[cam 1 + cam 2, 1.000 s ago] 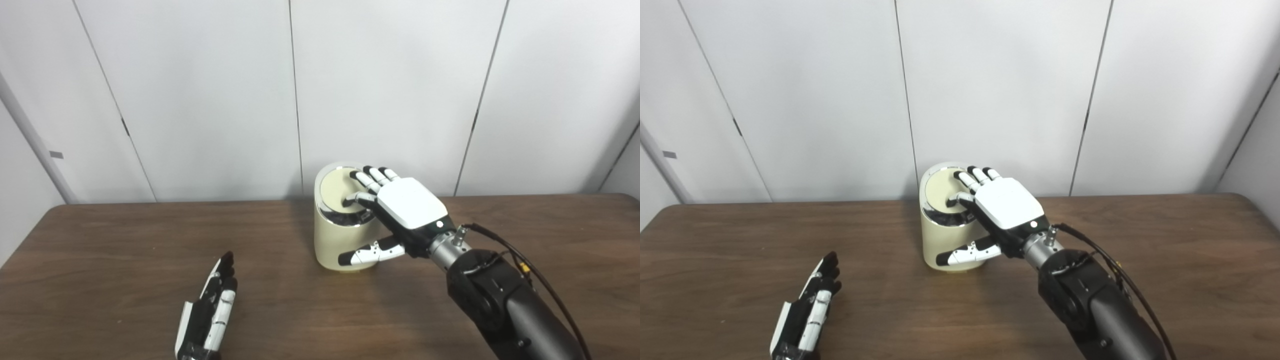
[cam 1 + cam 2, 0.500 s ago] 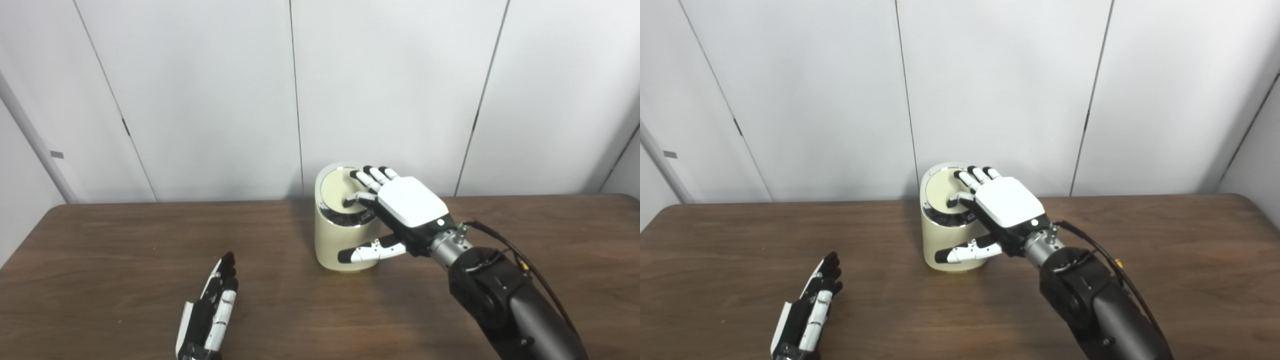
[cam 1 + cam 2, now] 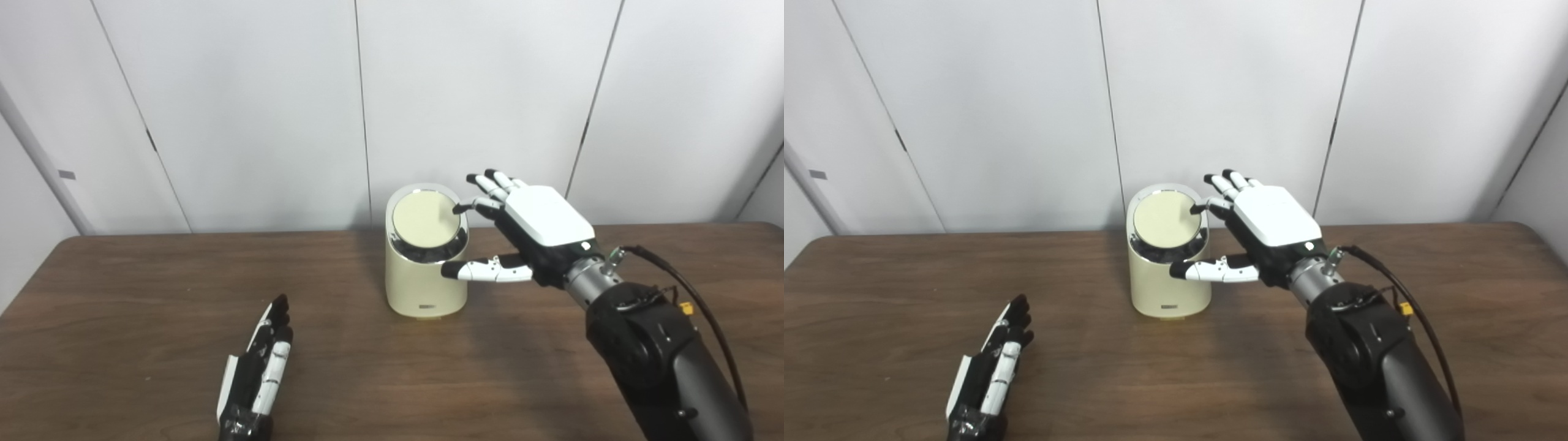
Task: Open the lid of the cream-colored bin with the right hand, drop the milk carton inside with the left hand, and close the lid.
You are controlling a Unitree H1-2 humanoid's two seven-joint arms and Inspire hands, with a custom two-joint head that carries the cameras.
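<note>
The cream-colored bin [image 3: 422,282] stands upright near the table's far edge, its round lid [image 3: 425,218] lying flat inside a chrome rim. My right hand [image 3: 527,229] hovers open just right of the bin's top, fingers spread, one fingertip near the lid's right edge and the thumb beside the rim. My left hand [image 3: 260,373] is held open, edge-on, above the table at the front left, holding nothing. No milk carton is visible in either view.
The brown wooden table [image 3: 153,306] runs the full width, with white wall panels right behind the bin. A black cable [image 3: 686,300] runs along my right forearm.
My right hand has lifted off the lid and drawn back up and to the right. The lid now shows flat and fully uncovered. The camera view has shifted slightly.
</note>
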